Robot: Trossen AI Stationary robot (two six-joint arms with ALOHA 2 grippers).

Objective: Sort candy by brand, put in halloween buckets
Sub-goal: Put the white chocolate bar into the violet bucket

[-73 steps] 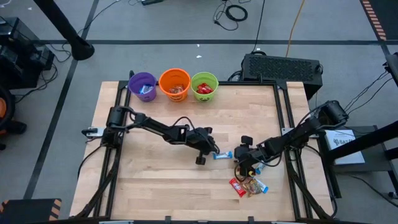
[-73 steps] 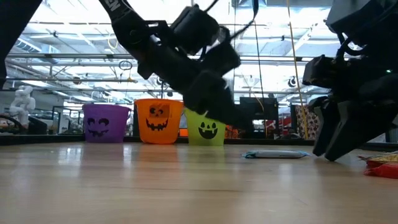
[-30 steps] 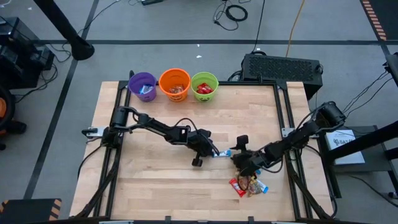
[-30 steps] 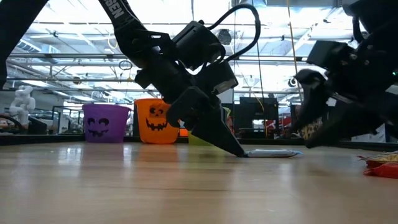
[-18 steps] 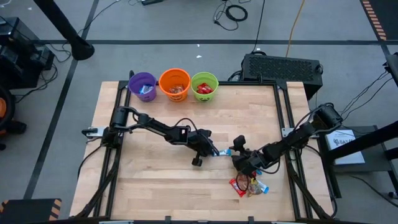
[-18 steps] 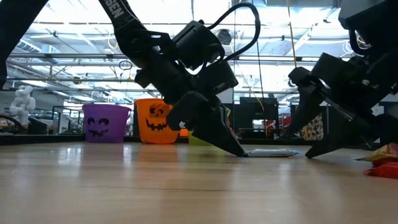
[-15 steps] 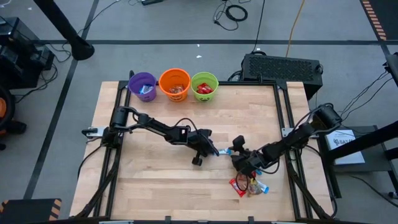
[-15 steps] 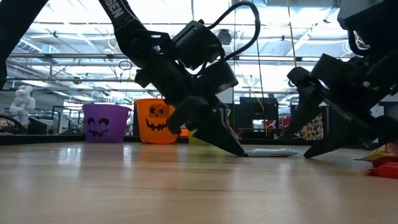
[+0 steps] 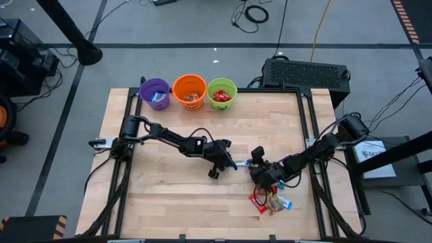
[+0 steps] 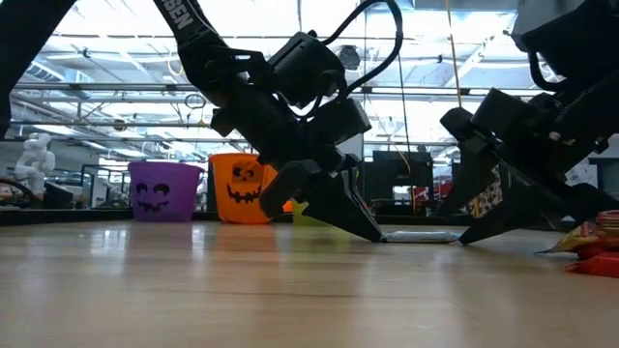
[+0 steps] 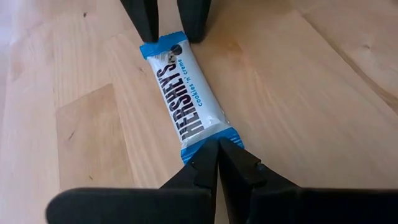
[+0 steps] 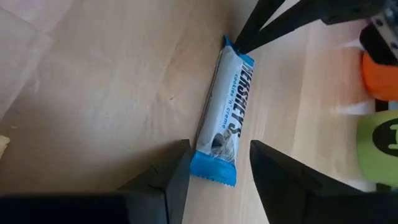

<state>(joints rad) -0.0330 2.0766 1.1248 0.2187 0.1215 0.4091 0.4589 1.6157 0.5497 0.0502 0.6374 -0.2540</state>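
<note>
right now a white-and-blue hershey's bar (image 11: 189, 104) lies flat on the wooden desk (image 9: 162, 196), near its middle, with a pincer at each end. the left pincer (image 11: 217, 163) has its two dark fingertips pressed together at one blue crimped end of the wrapper, clenched on that end and tilted down to the desk surface as seen in the low view (image 10: 363, 230). the right pincer (image 12: 214, 165) stands released, its fingers (image 12: 176, 169) spread to either side of the bar's opposite blue end, the wrapper end lying in the gap between them. in the high view the two pincers meet just right of the desk's centre, the left one (image 9: 233, 164) reaching from the left side and the right one (image 9: 254, 164) from the right. just beside the right arm, toward the near edge of the desk, sits a small heap of loose candy (image 9: 268, 200) in red, gold and blue wrappers. at the far edge three halloween buckets stand in a row, touching or nearly so: a purple bucket (image 9: 154, 94), an orange bucket (image 9: 189, 92) and a green bucket (image 9: 222, 93), each with some candy inside. in the low view the purple and orange pails show their dark face prints behind the left arm.
</note>
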